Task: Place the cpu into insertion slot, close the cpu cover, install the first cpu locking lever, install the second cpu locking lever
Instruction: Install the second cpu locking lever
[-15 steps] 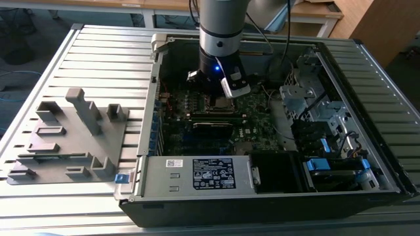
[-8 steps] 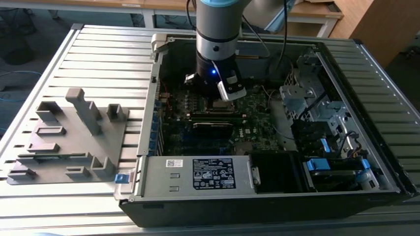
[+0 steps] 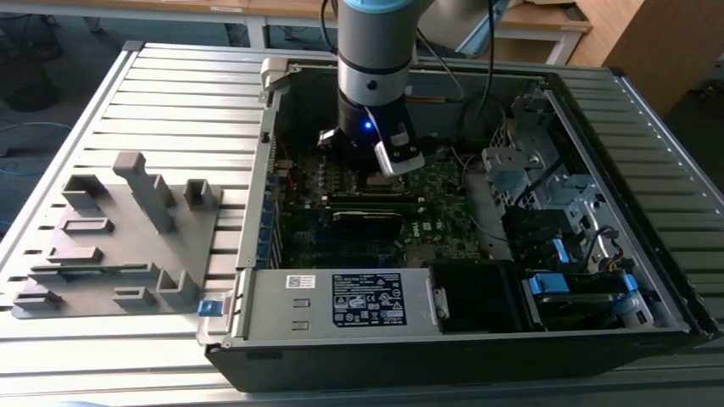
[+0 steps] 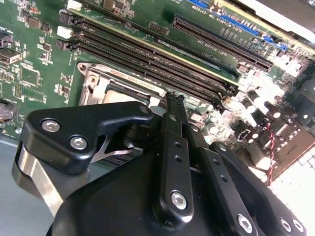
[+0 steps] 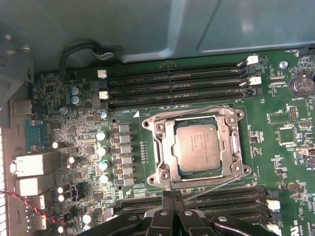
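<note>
Grey metal on top, one cpu (image 5: 196, 148) seated flat in the insertion slot (image 5: 170, 164), with one silver cpu cover (image 5: 232, 147) lying down around its edges, most likely to press the chip onto its contacts. Hovering low at the socket's edge beside one thin wire locking lever (image 5: 216, 186) that looks unlatched, gripper (image 5: 172, 199) clenched tip to tip, though impossible to tell whether nipping the wire. Flanked by two banks of dark memory slots (image 5: 172, 78), one on either side.
</note>
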You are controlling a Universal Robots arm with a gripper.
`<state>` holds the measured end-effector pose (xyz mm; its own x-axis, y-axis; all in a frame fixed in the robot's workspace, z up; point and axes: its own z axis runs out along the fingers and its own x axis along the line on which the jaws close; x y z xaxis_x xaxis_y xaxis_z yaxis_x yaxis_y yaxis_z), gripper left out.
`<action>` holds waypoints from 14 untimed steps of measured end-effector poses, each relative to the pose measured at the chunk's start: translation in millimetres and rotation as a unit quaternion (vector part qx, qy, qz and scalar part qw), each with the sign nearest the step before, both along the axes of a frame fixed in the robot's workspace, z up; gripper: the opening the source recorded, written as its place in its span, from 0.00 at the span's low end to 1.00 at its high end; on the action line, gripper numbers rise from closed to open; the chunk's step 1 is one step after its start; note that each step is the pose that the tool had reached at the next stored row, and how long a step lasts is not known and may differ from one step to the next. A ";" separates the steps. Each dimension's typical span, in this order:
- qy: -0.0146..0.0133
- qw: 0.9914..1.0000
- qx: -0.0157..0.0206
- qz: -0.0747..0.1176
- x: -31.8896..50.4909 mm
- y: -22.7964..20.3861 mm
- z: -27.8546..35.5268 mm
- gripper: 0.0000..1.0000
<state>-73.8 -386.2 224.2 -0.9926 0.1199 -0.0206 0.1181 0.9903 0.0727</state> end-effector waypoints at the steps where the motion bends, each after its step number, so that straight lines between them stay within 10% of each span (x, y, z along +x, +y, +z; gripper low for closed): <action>1: 0.000 1.000 0.000 0.000 -0.1 -0.1 -0.3 0.11; 14: 0.000 1.000 -0.001 0.001 -1.8 -1.4 -6.8 0.11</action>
